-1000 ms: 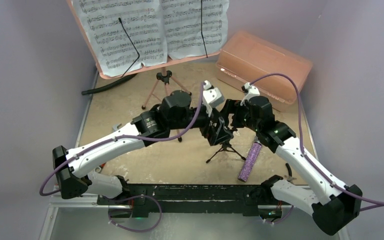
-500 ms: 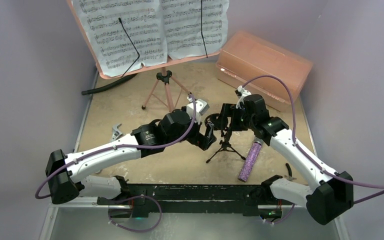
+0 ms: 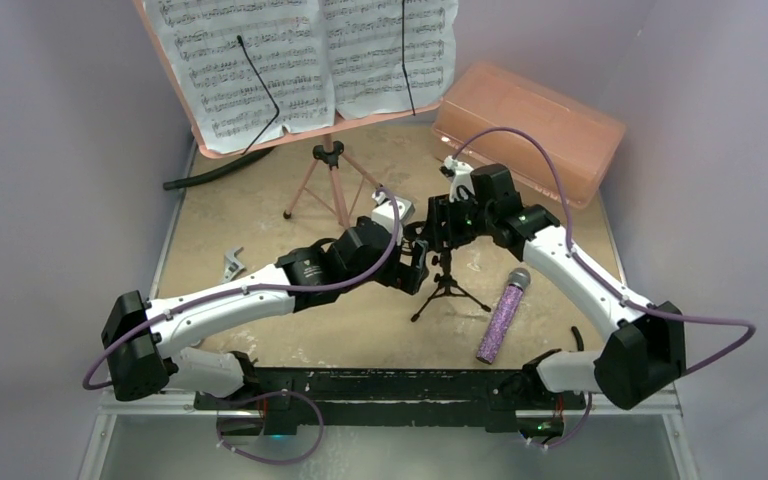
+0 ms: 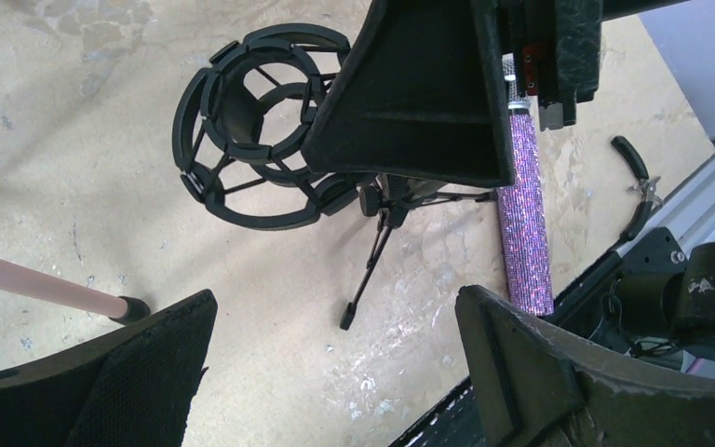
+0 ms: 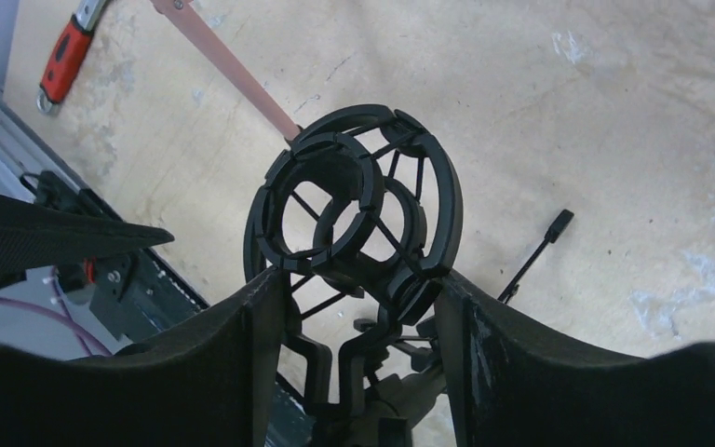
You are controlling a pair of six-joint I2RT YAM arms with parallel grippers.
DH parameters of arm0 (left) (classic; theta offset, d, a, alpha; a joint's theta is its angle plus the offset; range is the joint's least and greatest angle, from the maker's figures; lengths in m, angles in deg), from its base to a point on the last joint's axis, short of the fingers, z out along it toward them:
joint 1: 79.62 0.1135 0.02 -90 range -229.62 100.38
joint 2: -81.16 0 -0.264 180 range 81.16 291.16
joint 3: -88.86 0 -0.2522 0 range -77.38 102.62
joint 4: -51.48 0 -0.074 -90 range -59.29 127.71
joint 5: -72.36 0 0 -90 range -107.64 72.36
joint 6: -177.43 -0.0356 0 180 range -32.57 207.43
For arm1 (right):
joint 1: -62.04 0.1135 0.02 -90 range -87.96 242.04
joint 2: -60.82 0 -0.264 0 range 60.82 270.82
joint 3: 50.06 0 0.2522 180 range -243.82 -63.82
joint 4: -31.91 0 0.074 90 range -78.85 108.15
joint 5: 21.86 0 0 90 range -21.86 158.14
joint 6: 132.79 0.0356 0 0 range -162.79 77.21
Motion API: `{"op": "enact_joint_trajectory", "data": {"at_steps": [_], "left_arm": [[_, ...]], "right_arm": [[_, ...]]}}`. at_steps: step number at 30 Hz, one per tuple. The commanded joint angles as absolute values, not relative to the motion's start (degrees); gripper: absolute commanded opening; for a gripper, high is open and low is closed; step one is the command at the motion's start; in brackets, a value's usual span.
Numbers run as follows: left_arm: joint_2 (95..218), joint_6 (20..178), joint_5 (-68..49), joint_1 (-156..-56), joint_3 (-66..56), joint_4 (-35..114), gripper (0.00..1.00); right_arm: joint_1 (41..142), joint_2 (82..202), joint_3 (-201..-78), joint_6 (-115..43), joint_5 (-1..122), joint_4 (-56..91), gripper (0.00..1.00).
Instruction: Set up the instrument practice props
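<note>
The pink music stand (image 3: 260,146) stands at the back on tripod legs and holds the white sheet-music pages (image 3: 300,50). Mid-table the small black mic stand (image 3: 447,290) is upright. Its ring mount (image 5: 354,214) sits between the fingers of my right gripper (image 5: 363,279), which press on both sides of it. In the left wrist view the ring mount (image 4: 242,121) is partly covered by a right finger. My left gripper (image 4: 335,307) hangs open just left of the stand, holding nothing. The purple glitter microphone (image 3: 501,316) lies flat to the stand's right.
A salmon plastic box (image 3: 525,125) fills the back right corner. A red-handled wrench (image 5: 65,56) lies at the left. Black pliers (image 4: 638,182) lie near the right front edge. A black hose (image 3: 210,172) curls behind the music stand's legs (image 4: 47,284).
My right gripper has swung left onto the mic stand's top and narrowed onto the ring mount. The left arm has drawn back and lower. The microphone now shows fully.
</note>
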State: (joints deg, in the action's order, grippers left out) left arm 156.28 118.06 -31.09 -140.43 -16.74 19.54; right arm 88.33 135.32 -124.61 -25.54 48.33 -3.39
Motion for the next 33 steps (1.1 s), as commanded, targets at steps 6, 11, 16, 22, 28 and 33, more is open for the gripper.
{"op": "enact_joint_trajectory", "data": {"at_steps": [6,11,16,22,28,33], "left_arm": [[155.78,118.63,-35.49,-140.37,-13.33,20.8,0.99],[155.29,119.3,-37.73,-140.35,-13.23,20.6,0.99],[154.78,120.48,-40.28,-140.33,-13.47,20.55,0.99],[153.91,122.55,-42.88,-140.17,-13.85,20.66,0.99],[153.16,128.1,-38.25,-135.23,-14.94,21.02,0.99],[152.5,132.99,-31.0,-129.74,-16.09,22.93,0.99]], "right_arm": [[88.17,139.62,-133.3,-39.89,37.18,-5.46,0.55],[88.15,138.47,-134.42,-45.88,31.14,-5.9,0.58],[88.2,137.16,-134.52,-45.8,32.74,-7.29,0.72],[88.2,134.35,-134.89,-40.53,37.79,-5.53,0.9],[88.19,131.77,-134.13,-39.1,39.12,-7.07,0.91],[88.17,129.24,-132.67,-37.25,42.33,-8.65,0.91]]}}
